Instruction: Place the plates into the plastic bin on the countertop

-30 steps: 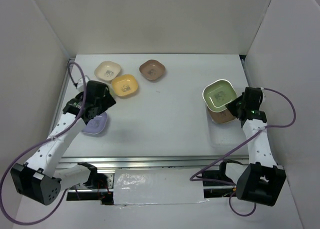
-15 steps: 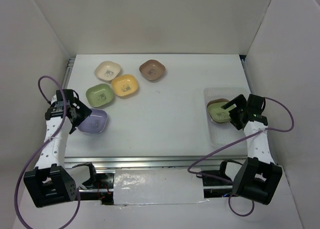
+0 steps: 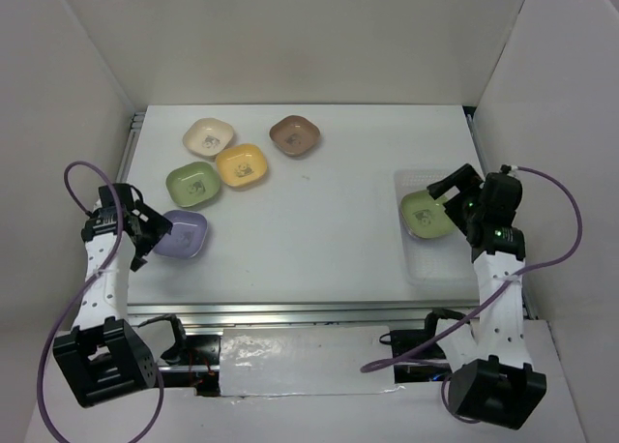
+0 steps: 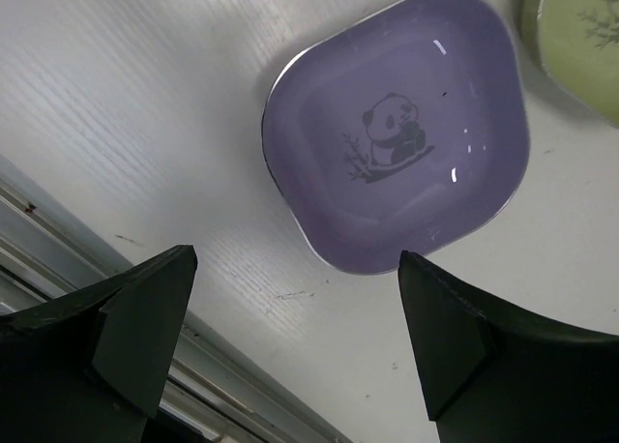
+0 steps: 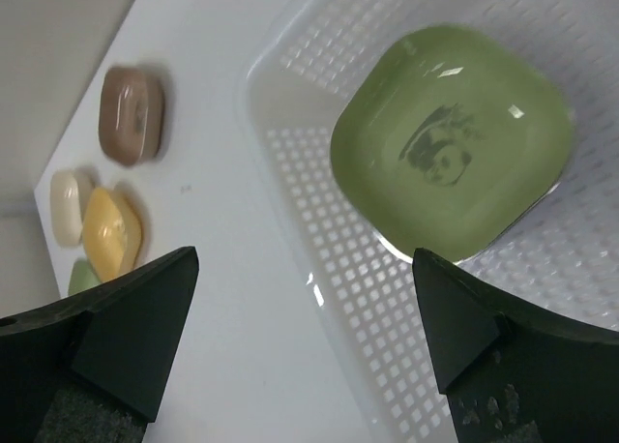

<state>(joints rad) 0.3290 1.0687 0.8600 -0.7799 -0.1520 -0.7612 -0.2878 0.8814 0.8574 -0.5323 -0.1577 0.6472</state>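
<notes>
Five plates lie on the left of the countertop (image 3: pixel 319 221): cream (image 3: pixel 209 137), yellow (image 3: pixel 241 165), brown (image 3: pixel 294 135), green (image 3: pixel 191 182) and lavender (image 3: pixel 182 234). My left gripper (image 3: pixel 145 236) stands open just left of the lavender plate (image 4: pixel 397 129), nothing between its fingers (image 4: pixel 295 259). At the right, the plastic bin (image 3: pixel 435 261) holds another green plate (image 3: pixel 424 214). My right gripper (image 3: pixel 447 195) hovers open over the bin. In the right wrist view that green plate (image 5: pixel 450 138) lies free in the bin (image 5: pixel 329 230), ahead of the open gripper (image 5: pixel 305 257).
A metal rail (image 3: pixel 290 312) runs along the near edge, close behind my left gripper (image 4: pixel 58 240). White walls close in the left, back and right sides. The bin sits against the right wall.
My right gripper opened, let the green plate down into the bin and rose off it. My left arm drew back left from over the lavender plate, uncovering the green plate beside it.
</notes>
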